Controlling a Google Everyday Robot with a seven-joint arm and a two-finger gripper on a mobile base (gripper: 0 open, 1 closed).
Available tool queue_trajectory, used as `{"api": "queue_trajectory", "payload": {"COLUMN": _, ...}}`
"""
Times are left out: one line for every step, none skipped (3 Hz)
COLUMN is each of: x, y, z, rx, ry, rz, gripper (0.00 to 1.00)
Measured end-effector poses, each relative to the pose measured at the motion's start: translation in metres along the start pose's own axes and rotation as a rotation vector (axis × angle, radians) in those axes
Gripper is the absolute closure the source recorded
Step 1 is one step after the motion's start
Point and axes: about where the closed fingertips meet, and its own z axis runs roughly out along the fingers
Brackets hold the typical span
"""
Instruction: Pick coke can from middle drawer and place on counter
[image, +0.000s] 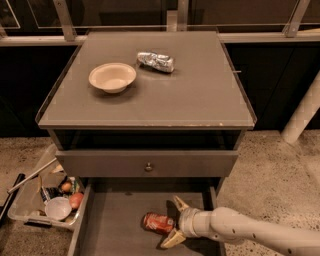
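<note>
The red coke can (158, 223) lies on its side on the floor of the open middle drawer (115, 225), at the bottom of the camera view. My gripper (173, 221) reaches in from the right on a white arm. It is open, with one yellowish finger behind the can's right end and the other in front of it. The fingers bracket the can's right end without closing on it. The counter (200, 95) is the flat grey-brown cabinet top above.
A cream bowl (112, 76) and a crumpled silver packet (156, 61) sit on the counter's back left. A shut drawer front with a round knob (148, 167) is above the open drawer. A clear bin of odds and ends (45, 197) stands on the floor at left.
</note>
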Motion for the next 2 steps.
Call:
{"api": "queue_trajectory", "payload": {"x": 0.0075, "y": 0.0042, "z": 0.0125, "rx": -0.006, "ry": -0.035, "rz": 0.019, "gripper": 0.0}}
{"api": "queue_trajectory", "payload": {"x": 0.0083, "y": 0.0054, "z": 0.014, "rx": -0.008, "ry": -0.036, "rz": 0.022, "gripper": 0.19}}
